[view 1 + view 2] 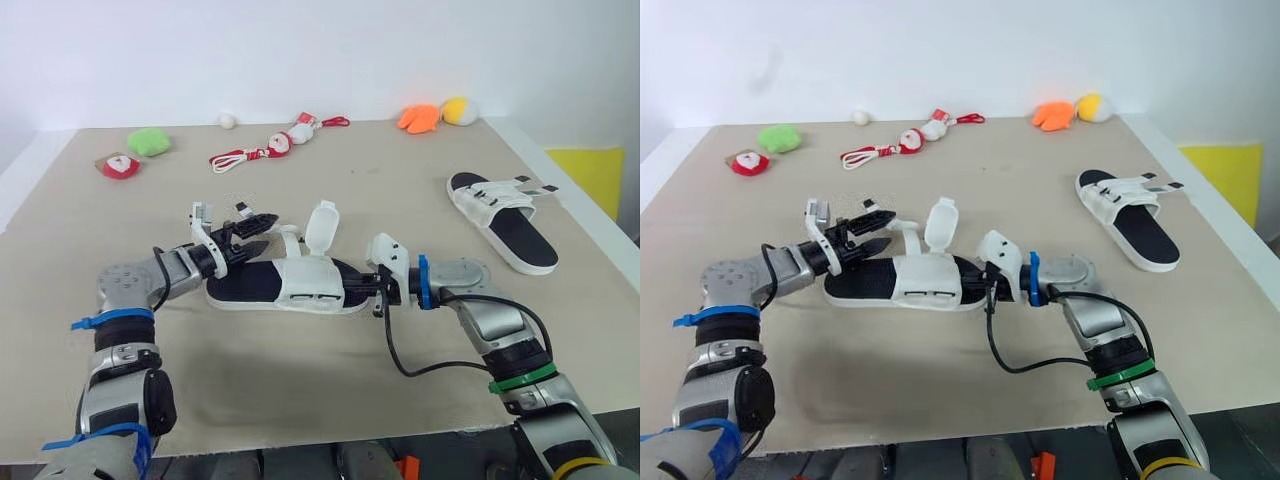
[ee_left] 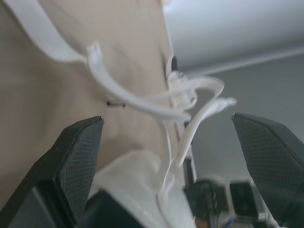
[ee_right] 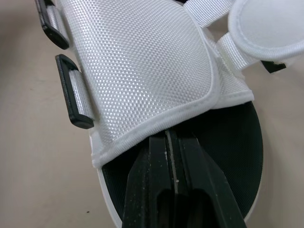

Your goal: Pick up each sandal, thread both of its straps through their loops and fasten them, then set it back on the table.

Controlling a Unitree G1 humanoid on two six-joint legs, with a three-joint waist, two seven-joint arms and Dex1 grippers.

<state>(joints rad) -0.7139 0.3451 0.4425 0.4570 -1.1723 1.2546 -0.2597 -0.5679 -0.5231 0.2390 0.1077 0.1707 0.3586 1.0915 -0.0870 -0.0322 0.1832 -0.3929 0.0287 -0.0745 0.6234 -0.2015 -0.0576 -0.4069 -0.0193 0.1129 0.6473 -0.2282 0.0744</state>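
Two sandals lie on the tan table (image 1: 400, 170), both white on top with black soles.

The near sandal (image 1: 290, 285) is in the middle, well back from the near edge. It lies flat, sole down. Its long side runs parallel to that edge, with the toe toward the right edge and the heel toward the left edge. One wide white strap flap (image 1: 322, 225) stands up from its top. In the right wrist view I can see two black loops (image 3: 76, 97) on the side of the white mesh top.

My left gripper (image 1: 265, 231) is at the heel end. Its fingers are wide apart, and the thin white heel straps (image 2: 180, 102) sit in the gap between them without being squeezed.

My right gripper (image 1: 372, 288) is at the toe end. Its fingers are pressed together, lying on the black sole with the tip tucked just under the edge of the white top.

The far sandal (image 1: 505, 220) lies near the right edge, well apart from both grippers. It sits slanted, toe toward the far edge and heel toward the near right corner.

Along the far edge are small toys:
- a green soft one (image 1: 149, 142)
- a red and white one (image 1: 120, 165)
- a white ball (image 1: 227, 120)
- red and white dolls on red cords (image 1: 270, 147)
- an orange one (image 1: 419, 118) touching a yellow one (image 1: 460, 110)
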